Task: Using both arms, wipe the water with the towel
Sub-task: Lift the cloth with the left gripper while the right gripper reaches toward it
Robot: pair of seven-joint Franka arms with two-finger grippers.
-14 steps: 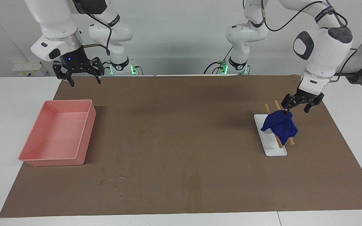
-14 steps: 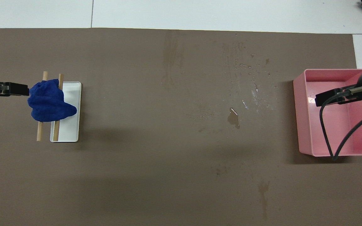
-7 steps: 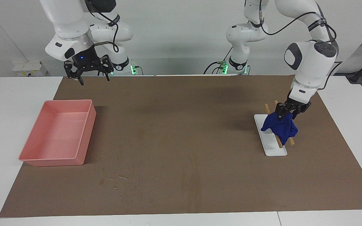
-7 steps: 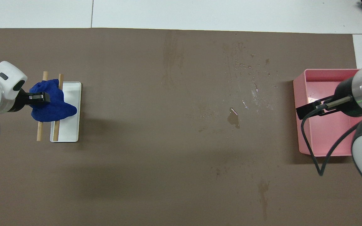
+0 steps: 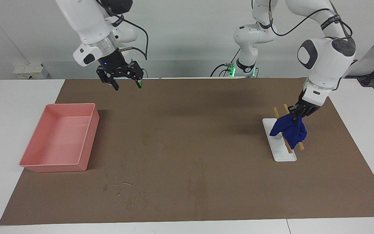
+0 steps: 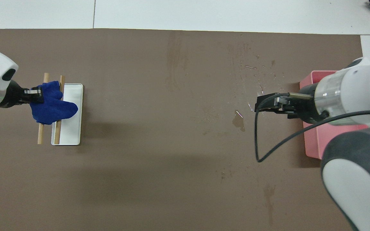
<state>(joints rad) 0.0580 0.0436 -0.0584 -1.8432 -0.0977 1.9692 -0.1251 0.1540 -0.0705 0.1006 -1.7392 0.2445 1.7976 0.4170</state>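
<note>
The left claw [image 5: 295,114] pinches the towel [image 5: 289,130] by one corner, so lifting may drag the wooden rods [image 5: 287,130] off, while the right claw [image 5: 124,80] hangs open.

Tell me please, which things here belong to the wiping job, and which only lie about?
Belong to the job:
- towel, pinched by the shut left claw over the wooden rack
- water drops on the brown mat
- right claw, open, in the air over the mat

Only lying about:
- pink tray
- wooden rack
- white tray
</note>
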